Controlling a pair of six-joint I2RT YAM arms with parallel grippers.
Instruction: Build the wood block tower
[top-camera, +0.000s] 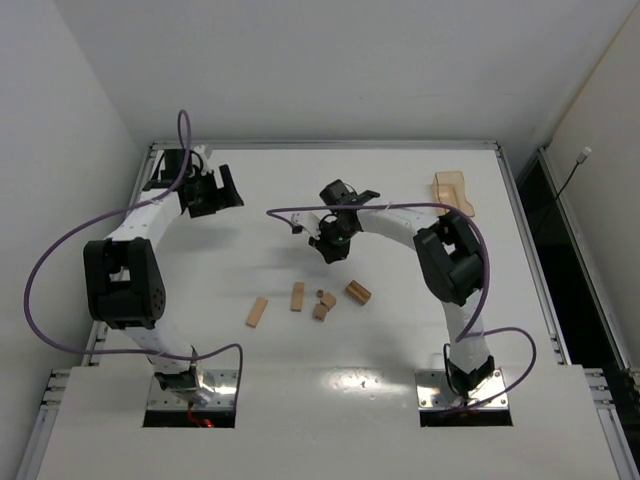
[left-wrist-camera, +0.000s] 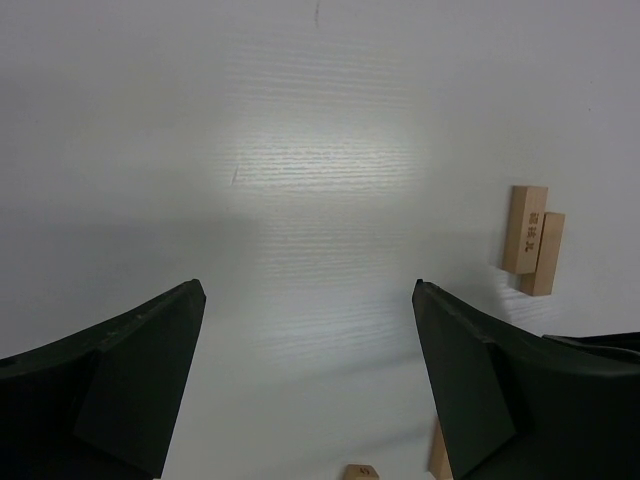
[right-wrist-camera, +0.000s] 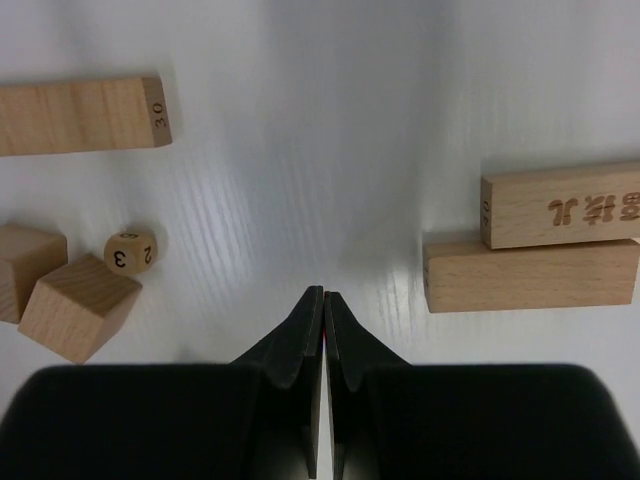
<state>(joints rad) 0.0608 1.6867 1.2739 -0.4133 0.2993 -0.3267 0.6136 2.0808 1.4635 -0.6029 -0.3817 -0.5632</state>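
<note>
From above, my right claw (top-camera: 331, 248) hung over the middle of the table (top-camera: 400, 340), just behind the wood blocks (top-camera: 310, 302). They lay scattered in a loose row with no tower begun. My left claw (top-camera: 213, 190) sat at the far left corner, well apart from them. An amber box (top-camera: 452, 192) rested at the far right. If both arms made for that small cluster together, I judged they could collide.

Through my left wrist camera, that claw (left-wrist-camera: 310, 290) stood wide apart over bare table, holding nothing. A pair of planks (left-wrist-camera: 530, 240) showed at the right edge, one overlapping the other. A reach from so far off could arrive skewed and shove them.

Through my right wrist camera, that claw (right-wrist-camera: 323, 297) was pressed together with nothing between the fingers. Lowered like that, it would push blocks rather than grasp them. To its left lay a long plank (right-wrist-camera: 80, 115), two cubes (right-wrist-camera: 72, 305) touching each other, and a tiny numbered cube (right-wrist-camera: 131, 252) just beside them. A finger going for one cube could knock its neighbour. The tiny cube looked likely to skid away. On the right, the overlapped planks (right-wrist-camera: 545, 240) could slide apart if only the upper one were nudged.
</note>
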